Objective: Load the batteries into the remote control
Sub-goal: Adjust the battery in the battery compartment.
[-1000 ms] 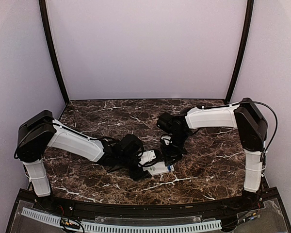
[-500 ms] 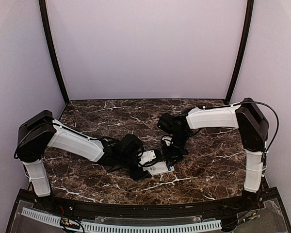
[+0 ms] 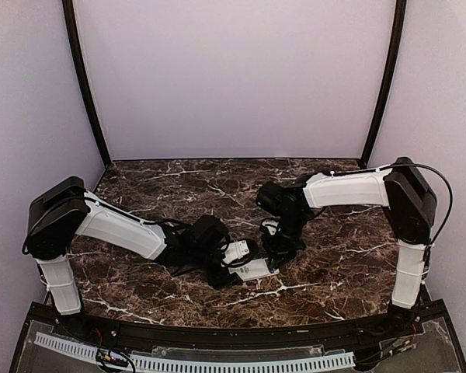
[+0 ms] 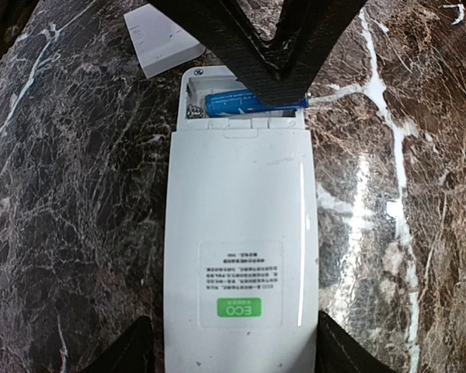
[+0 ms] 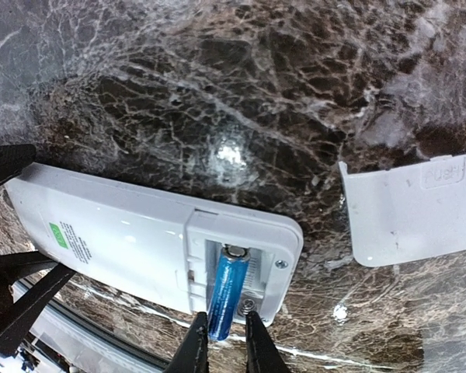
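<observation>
While the remote [image 4: 237, 233] lies face down on the dark marble table [image 5: 217, 78], its left end is clamped by the left gripper [image 4: 237, 353]. At the right end, the battery bay [image 5: 245, 268] is uncovered. A blue battery [image 5: 229, 291] resting in it has one end between the right gripper's open fingers. A white cover [image 5: 412, 206] is laid nearby, apart from the remote.

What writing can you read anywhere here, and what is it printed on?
"ECO": green label on the remote control, on its back.
"PUSH": embossed faintly on the loose battery cover.
Too small to read: the small print above that label.
Nothing legible on the blue battery.
</observation>
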Controlling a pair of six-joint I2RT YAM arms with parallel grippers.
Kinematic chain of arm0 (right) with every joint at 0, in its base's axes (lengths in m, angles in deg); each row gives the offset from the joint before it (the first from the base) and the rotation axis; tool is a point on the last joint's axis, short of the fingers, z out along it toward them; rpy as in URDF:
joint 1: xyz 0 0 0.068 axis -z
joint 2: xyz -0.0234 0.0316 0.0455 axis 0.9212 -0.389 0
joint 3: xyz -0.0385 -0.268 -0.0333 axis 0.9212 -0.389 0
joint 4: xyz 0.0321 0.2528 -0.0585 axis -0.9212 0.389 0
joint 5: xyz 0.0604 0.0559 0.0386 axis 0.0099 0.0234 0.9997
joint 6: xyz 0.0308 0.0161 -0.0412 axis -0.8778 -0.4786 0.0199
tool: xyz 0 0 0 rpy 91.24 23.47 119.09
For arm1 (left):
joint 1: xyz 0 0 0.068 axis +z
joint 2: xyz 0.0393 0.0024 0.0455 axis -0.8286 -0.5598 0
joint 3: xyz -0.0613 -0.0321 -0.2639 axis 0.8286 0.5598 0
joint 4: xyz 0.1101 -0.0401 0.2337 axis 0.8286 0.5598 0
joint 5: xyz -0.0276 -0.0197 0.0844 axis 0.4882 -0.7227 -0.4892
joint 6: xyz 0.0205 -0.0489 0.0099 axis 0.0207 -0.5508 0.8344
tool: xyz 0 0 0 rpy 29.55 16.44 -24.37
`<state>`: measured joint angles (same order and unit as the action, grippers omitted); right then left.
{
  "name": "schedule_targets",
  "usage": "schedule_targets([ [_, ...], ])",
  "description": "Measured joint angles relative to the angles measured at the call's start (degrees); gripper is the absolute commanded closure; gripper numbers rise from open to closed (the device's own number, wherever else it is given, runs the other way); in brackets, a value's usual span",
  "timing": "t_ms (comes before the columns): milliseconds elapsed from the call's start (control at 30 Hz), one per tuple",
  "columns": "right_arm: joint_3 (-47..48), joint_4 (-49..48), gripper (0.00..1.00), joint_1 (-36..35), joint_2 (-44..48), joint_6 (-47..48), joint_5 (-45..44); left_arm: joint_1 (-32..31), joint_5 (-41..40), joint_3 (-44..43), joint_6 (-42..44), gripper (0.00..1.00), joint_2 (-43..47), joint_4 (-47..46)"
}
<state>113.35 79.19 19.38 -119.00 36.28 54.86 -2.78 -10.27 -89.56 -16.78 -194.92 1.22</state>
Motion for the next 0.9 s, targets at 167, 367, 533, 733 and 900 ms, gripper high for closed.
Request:
schedule_targets([
  [167, 0.0, -0.81, 0.86, 0.17, 0.04, -0.44, 0.35, 0.02, 0.0, 0.02, 0.04, 0.32, 0.0, -0.09],
  [367, -0.5, -1.57, 0.85, 0.74, 2.19, 0.61, 0.98, 0.02, 0.04, 0.02, 0.15, 0.32, 0.0, -0.13],
  [533, -3.52, -5.14, 0.81, 0.85, 9.25, 8.79, 1.33, 0.13, 0.35, 0.55, 0.28, 0.32, 0.11, -0.85],
  [733, -15.15, -20.02, 0.77, 0.92, 27.43, 29.57, 4.48, 0.92, 2.36, 0.94, 0.61, 0.32, 0.24, -1.07],
  [900, -27.17, -30.34, 0.79, 0.9, 36.11, 52.02, 9.62, 1.09, 3.52, 0.94, 1.03, 0.32, 0.24, -0.66],
])
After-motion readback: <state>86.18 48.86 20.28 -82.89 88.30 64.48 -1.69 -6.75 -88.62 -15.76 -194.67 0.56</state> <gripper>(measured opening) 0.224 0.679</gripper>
